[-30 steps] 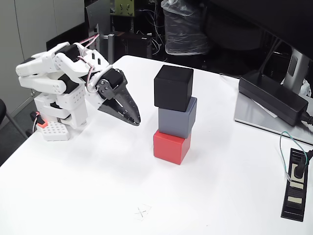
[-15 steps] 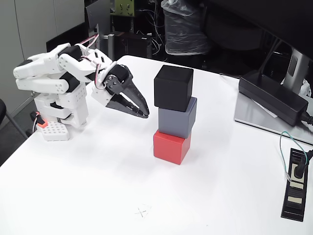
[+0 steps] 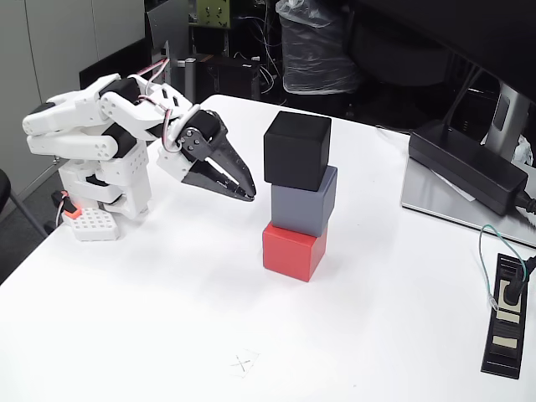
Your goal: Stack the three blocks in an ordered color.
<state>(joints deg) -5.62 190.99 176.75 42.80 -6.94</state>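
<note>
Standing on the white table (image 3: 167, 310), three stacked blocks (image 3: 298, 197) face a closed, empty pincer (image 3: 248, 193).

A white table (image 3: 167, 335) is the landmark. On its right part lies a long black power brick (image 3: 465, 166) on a grey plate (image 3: 435, 201). Near the table's right edge lies a black power strip (image 3: 505, 316) with a thin cable (image 3: 486, 251). Near the front edge is a small pencil cross (image 3: 244, 363).

Bright, even light — sharp, soft shadows.
</note>
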